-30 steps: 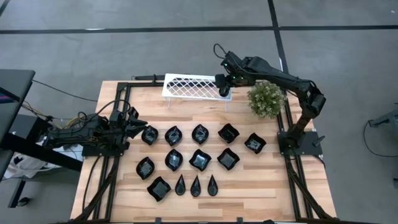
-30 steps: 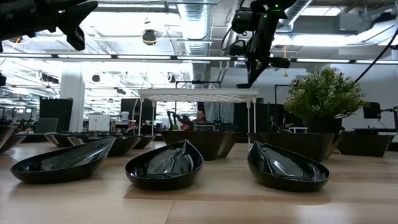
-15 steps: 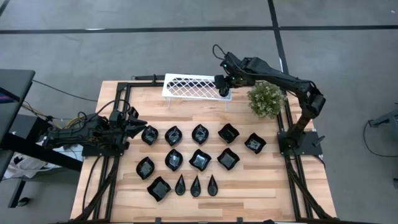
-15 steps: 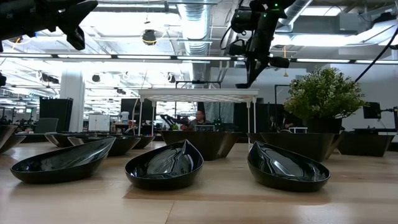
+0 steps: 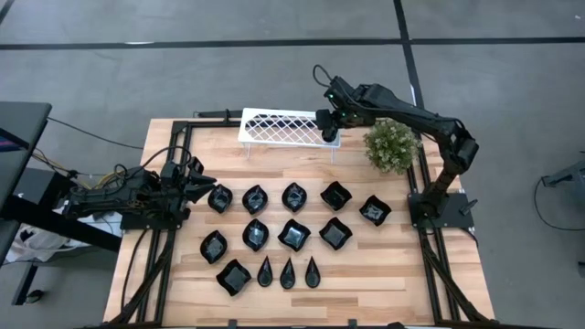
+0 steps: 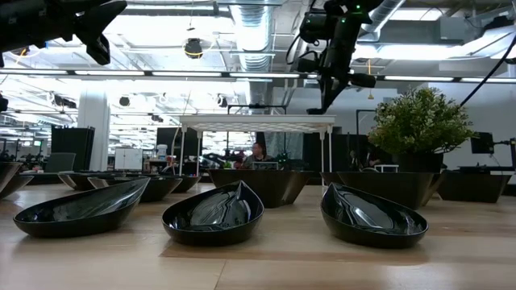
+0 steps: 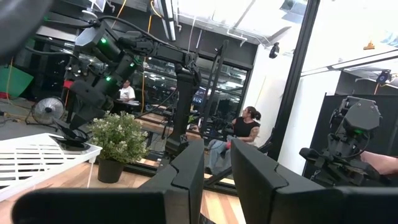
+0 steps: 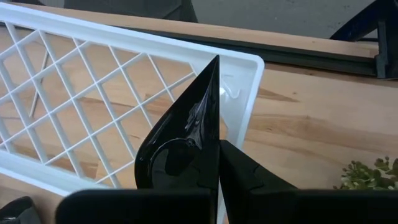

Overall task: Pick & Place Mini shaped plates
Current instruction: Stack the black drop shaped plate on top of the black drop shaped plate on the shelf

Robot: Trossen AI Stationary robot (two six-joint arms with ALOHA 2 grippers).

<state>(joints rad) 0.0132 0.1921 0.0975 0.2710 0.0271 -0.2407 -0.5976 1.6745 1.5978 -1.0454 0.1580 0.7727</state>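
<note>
Mini shaped plates lay in rows on the worktop, unchanged since a second earlier; both arms held still. We saw one teardrop plate pinched edge-on in the right fingers over the white rack's corner. Left fingers stood narrowly parted, empty.

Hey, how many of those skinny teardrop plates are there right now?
4. Three lie side by side near the table's front edge: left teardrop, middle teardrop, right teardrop. The fourth teardrop is held by the right claw over the white rack. None looks hidden.
</note>
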